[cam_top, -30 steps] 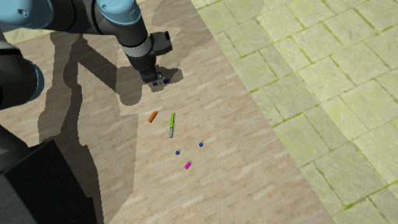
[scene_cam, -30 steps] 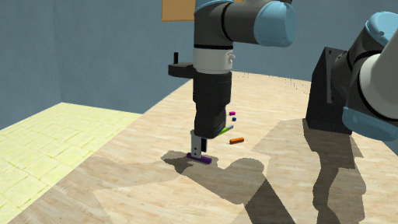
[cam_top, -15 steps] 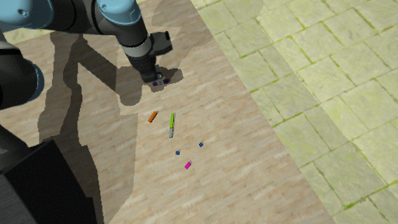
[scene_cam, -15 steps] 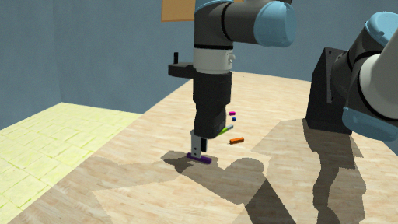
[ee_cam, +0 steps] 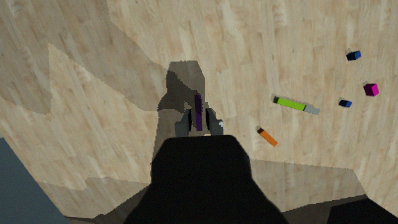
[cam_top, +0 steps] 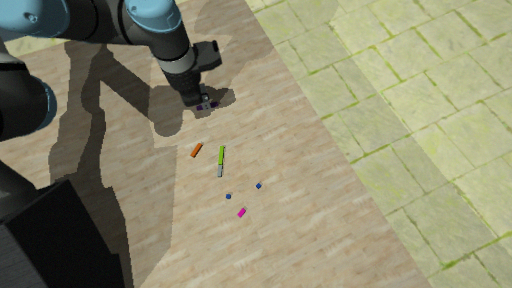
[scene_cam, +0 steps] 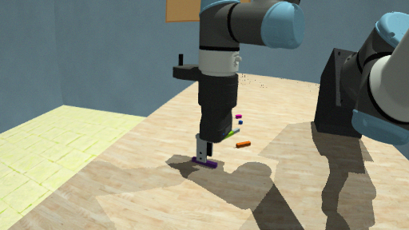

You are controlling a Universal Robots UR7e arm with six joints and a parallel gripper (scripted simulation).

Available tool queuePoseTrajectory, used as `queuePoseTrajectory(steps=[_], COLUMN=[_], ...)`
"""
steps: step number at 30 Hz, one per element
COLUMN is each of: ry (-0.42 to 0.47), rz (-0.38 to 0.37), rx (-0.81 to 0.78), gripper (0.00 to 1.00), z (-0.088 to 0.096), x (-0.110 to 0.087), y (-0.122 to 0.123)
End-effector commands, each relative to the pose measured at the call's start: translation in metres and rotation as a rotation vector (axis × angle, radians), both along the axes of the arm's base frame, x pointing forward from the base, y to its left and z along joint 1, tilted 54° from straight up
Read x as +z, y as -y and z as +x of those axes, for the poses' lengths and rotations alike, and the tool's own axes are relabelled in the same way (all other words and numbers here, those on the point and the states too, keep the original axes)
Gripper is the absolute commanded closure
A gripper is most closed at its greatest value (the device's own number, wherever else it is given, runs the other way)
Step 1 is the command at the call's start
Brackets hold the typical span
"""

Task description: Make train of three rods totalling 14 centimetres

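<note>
The purple rod (cam_top: 200, 107) (scene_cam: 213, 164) (ee_cam: 198, 112) is at the far side of the group as seen from above, low at the surface (cam_top: 300, 200) (scene_cam: 140, 140) (ee_cam: 250, 40). The hand (cam_top: 207, 106) (scene_cam: 204, 159) (ee_cam: 198, 115) is down around its middle, part-open, with a finger on each side and a visible gap to the rod: released, not grasping it.

Nearer lie the lime rod (cam_top: 221, 155) (scene_cam: 228, 135) (ee_cam: 291, 104) and the grey rod (cam_top: 220, 171) (scene_cam: 236, 131) (ee_cam: 312, 109), end to end and apparently touching. Lime, grey and purple would make five, three and six, fourteen in all, so I judge the step in hand to be picking up the third rod. The next move calls for closing on purple, lifting it, turning it to the pair's line and laying it against a free end, probably lime's far one. A skewed placing could nudge the pair.

To the left of lime is the orange rod (cam_top: 196, 150) (scene_cam: 243, 144) (ee_cam: 268, 137), apart. Nearer still are a left blue rod (cam_top: 228, 196) (scene_cam: 240, 122) (ee_cam: 345, 103), a right blue rod (cam_top: 258, 185) (ee_cam: 353, 55) and the magenta rod (cam_top: 242, 212) (scene_cam: 238, 116) (ee_cam: 371, 89).

Count: two blue, one each of magenta, grey, orange, lime and purple; seven rods, one hand.

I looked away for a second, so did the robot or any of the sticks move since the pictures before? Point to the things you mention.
Nothing visibly changed. The gripper (cam_top: 206, 106) (scene_cam: 204, 160) (ee_cam: 198, 115) is still down around the purple rod (cam_top: 200, 107) (scene_cam: 212, 164) (ee_cam: 198, 106), open, with a gap on each side. The orange (cam_top: 196, 150) (scene_cam: 243, 144) (ee_cam: 268, 137), lime (cam_top: 221, 155) (ee_cam: 291, 104), grey (cam_top: 220, 171) (ee_cam: 312, 109), magenta (cam_top: 242, 212) (scene_cam: 238, 116) (ee_cam: 371, 90) and two blue rods stayed put.
</note>
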State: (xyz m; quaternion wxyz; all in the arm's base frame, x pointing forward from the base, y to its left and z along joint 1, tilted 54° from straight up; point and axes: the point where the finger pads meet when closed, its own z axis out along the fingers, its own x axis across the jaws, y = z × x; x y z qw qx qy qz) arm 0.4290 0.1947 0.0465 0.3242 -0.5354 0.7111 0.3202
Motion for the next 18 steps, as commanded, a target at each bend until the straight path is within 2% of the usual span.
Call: queuePoseTrajectory(steps=[1,18], ry=[0.001,0.001], rz=[0.000,0.000], rx=[0.000,0.000], gripper=[0.46,0.46], z=[0.001,0.002], x=[-0.002,-0.009], y=[-0.002,-0.012])
